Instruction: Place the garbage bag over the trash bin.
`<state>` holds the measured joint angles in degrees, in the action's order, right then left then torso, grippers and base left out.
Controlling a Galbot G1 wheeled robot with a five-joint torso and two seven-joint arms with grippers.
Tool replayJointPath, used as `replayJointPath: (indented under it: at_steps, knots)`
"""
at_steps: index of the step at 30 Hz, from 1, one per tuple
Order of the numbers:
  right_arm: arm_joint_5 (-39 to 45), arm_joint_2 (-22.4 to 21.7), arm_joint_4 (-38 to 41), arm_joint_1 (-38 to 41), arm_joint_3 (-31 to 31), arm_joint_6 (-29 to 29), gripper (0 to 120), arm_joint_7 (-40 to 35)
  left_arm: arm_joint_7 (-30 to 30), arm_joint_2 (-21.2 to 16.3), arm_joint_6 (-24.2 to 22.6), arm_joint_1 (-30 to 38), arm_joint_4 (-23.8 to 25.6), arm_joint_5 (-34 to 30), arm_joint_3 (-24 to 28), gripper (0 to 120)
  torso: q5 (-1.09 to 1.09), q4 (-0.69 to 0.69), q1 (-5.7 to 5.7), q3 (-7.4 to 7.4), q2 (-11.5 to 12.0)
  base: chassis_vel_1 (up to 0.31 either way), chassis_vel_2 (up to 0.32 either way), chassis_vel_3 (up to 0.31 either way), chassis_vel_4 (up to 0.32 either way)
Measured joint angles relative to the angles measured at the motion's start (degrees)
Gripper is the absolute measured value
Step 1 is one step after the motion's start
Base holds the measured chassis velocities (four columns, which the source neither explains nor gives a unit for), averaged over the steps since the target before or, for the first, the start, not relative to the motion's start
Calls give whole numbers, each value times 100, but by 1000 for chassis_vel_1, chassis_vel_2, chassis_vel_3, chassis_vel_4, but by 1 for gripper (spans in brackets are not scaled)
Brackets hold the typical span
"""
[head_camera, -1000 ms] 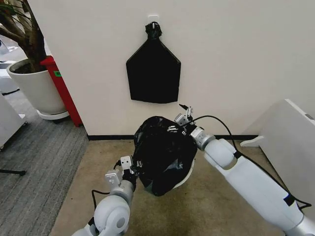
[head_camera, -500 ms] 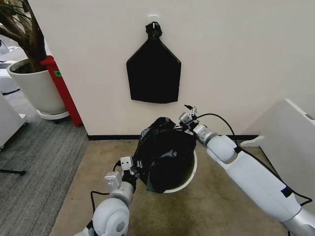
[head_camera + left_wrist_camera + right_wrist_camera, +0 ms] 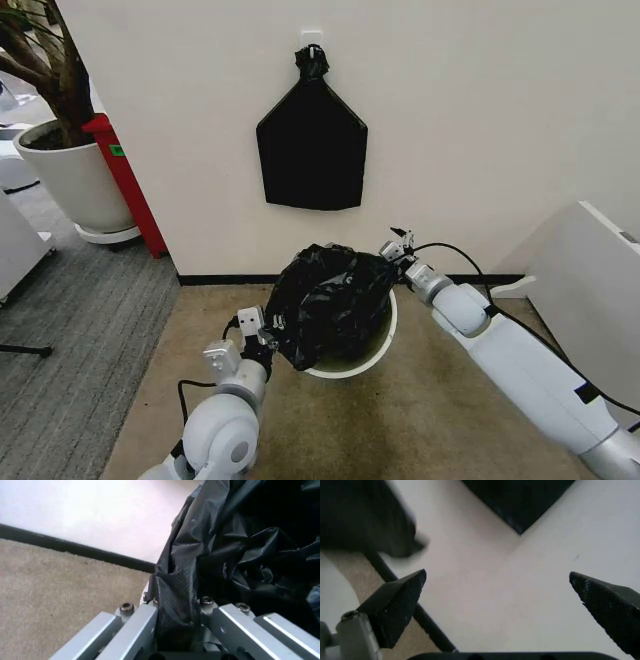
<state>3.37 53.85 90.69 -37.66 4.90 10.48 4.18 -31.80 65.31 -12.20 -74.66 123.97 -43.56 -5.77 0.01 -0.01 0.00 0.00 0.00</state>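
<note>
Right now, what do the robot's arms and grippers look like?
Both arms are glossy white, rounded shells with grey joint bands; black cables loop outside them. The left gripper has flat silver metal fingers with bolt heads. The right gripper has black, pointed, triangular fingertips on a grey mount.

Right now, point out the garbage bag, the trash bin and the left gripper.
garbage bag point(image 3: 330, 300), head view, crinkled middle of the black plastic.
trash bin point(image 3: 385, 338), head view, exposed cream rim on the right.
left gripper point(image 3: 262, 330), head view, jaws clamped on the bag's edge.
</note>
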Motion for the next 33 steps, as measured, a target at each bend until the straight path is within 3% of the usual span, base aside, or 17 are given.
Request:
replayJointPath:
  at_steps: [10,15,20,28,33]
  knots:
    - [304,-18,1076,208,-165,354,100,-378,-44,175,202,51,-613,353,2,2,-2,1,0,0,0,0,0,0,0]
    - [1290,174,2038,37,-21,1221,100,-1439,-32,328,397,104,-899,968,31,2,-1,2,0,0,0,0,0,0,0]
    - [1993,428,2500,-276,99,1952,100,-2376,-2,434,575,159,-1102,1493,42,2,-1,1,0,0,0,0,0,0,0]
    - [2759,821,2625,-770,352,3081,100,-3650,45,566,763,247,-1387,2154,48,2,-1,1,0,0,0,0,0,0,0]
    - [2786,803,2524,-856,488,3195,100,-3872,50,578,792,307,-1488,2253,57,2,-1,1,0,0,0,0,0,0,0]
